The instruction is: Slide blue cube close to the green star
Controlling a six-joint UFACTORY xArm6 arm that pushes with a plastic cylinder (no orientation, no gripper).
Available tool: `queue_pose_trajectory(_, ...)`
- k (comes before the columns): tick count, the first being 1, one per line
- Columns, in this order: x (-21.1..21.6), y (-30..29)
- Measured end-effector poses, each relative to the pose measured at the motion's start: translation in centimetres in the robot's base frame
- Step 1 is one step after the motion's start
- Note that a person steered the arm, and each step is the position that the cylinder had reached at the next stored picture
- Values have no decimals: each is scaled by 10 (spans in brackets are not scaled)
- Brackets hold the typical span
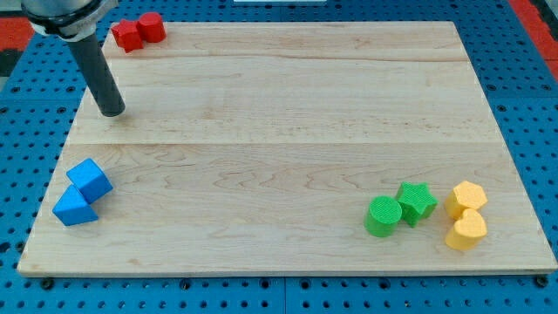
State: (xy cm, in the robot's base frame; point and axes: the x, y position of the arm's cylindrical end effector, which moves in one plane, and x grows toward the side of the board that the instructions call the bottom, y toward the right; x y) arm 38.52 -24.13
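1. One blue plastic cube (pixel 89 180), small, lies near the view's bottom left corner of the pale wooden board (pixel 288 96), touching a blue wedge-shaped plastic block (pixel 74 208) just below it.
2. One green plastic star block (pixel 417 201) sits well apart, toward the view's bottom right, touching a green plastic cylinder (pixel 383 216) on its left; two yellow plastic blocks (pixel 466 214), shapes rounded but not clear, stand just to its right.
3. Two red plastic blocks (pixel 139 31), shapes not clear, rest at the view's top left edge, off the route.
4. One dark rod, my tip (pixel 112 112), stands on the board above the blue cube, near it but apart. It has no jaws to spread or pinch; it touches nothing.
5. Handling, judged: the cube looks light, rigid and not fragile, and should slide easily on smooth wood. It can turn if struck off-centre.
6. Contact point, judged: the cube's left face, at mid-width, pushing toward the view's right. The cube sits angled, so a corner may meet the tip first.
7. Risk, judged: the touching blue wedge may be dragged along; a late push may knock the green cylinder.
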Motion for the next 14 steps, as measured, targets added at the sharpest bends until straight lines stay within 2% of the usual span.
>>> queue_pose_trajectory(1, 6, -32)
queue_pose_trajectory(3, 25, -47)
queue_pose_trajectory(5, 95, -21)
queue_pose_trajectory(6, 128, -29)
queue_pose_trajectory(7, 129, 31)
queue_pose_trajectory(8, 126, 53)
queue_pose_trajectory(9, 115, 30)
queue_pose_trajectory(11, 117, 243)
queue_pose_trajectory(12, 121, 278)
queue_pose_trajectory(13, 133, 222)
queue_pose_trajectory(14, 154, 264)
